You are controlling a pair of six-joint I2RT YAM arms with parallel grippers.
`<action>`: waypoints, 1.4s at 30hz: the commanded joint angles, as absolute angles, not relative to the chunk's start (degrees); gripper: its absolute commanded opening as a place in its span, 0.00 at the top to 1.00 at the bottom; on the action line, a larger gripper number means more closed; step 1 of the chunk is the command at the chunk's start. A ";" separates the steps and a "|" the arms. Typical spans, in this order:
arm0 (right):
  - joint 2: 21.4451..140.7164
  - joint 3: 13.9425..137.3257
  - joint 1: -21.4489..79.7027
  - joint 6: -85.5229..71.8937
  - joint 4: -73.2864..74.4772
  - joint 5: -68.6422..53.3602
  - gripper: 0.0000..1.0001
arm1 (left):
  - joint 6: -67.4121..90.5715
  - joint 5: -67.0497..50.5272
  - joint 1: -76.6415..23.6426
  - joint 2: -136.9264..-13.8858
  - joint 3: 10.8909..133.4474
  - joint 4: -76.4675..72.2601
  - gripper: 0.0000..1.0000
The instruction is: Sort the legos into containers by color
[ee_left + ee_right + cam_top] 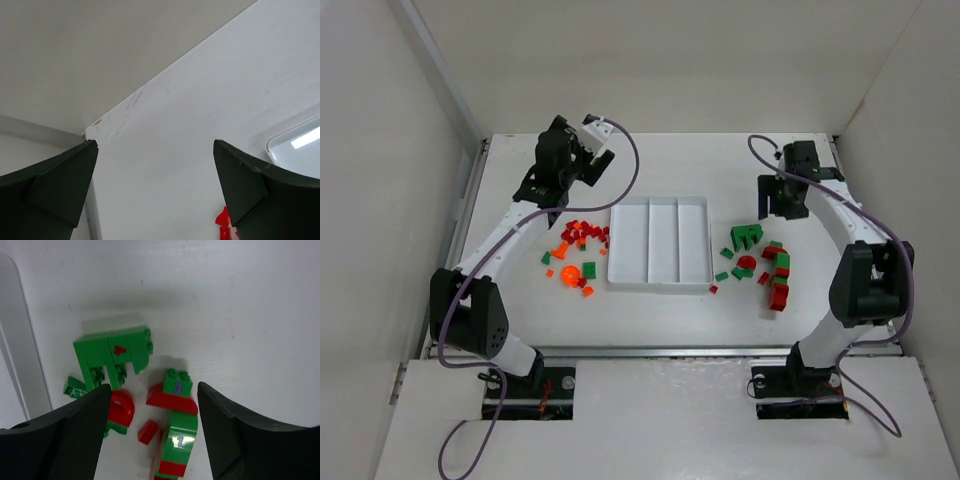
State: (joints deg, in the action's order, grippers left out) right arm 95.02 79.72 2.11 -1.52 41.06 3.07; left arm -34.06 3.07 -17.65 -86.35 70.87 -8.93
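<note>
**Right arm moving over the green-and-red heap, nothing lifted yet**

From above: white tray [618, 245] lying mid-table, all three slots [663, 245] bare, so sorting barely begun by the look of it. Red and orange bricks [582, 236] scattered just below the left gripper [578, 158]. Green-and-red heap [775, 270] just beneath the right gripper [770, 205]. Split this way, probably, so each arm can feed the tray from its own side.

Left wrist: jaws spread wide, nothing between them but bare table [200, 100]. One red-orange scrap [222, 220] peeking by the inner edge of the finger on the view's right, a tray corner beyond it. Parked, seemingly, clear of the other arm.

Right wrist: jaws apart, clamped on nothing, set astride a numbered piece [176, 390] and a small red chip [148, 432]. Big green block [112, 352] just ahead of the finger on the view's left, a red round piece [122, 407] showing just inside it. Moving in, likely, to pinch one of these pieces. Crowding could drag a neighbour along.
</note>
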 commanded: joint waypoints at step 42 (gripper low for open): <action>106.97 78.49 4.57 0.70 36.21 1.76 0.87 | -31.55 -1.05 -20.13 -80.69 65.13 -8.96 0.00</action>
